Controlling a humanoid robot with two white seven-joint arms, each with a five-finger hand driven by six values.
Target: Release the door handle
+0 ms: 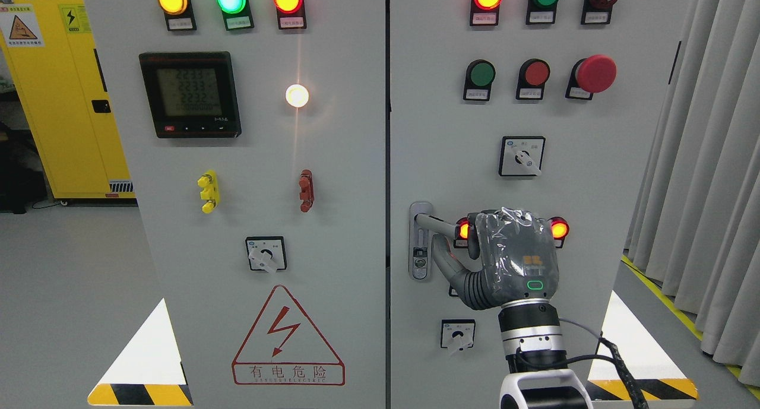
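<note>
From the head view, the grey cabinet [332, 177] shows a red warning triangle [288, 336] with a lightning bolt and the words "有电危险". The small screen [190, 94] reads 2233, 2233, 2232. The right hand [475, 251] is at the door handle [428, 222] on the right door. Its fingers are curled just right of the handle's bar and its thumb is underneath, not gripping it.

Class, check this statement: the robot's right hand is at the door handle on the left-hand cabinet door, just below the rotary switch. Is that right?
One detail is wrong. The head view shows the right hand at the door handle on the right-hand cabinet door, not the left-hand one. It is indeed below the rotary switch.
</note>
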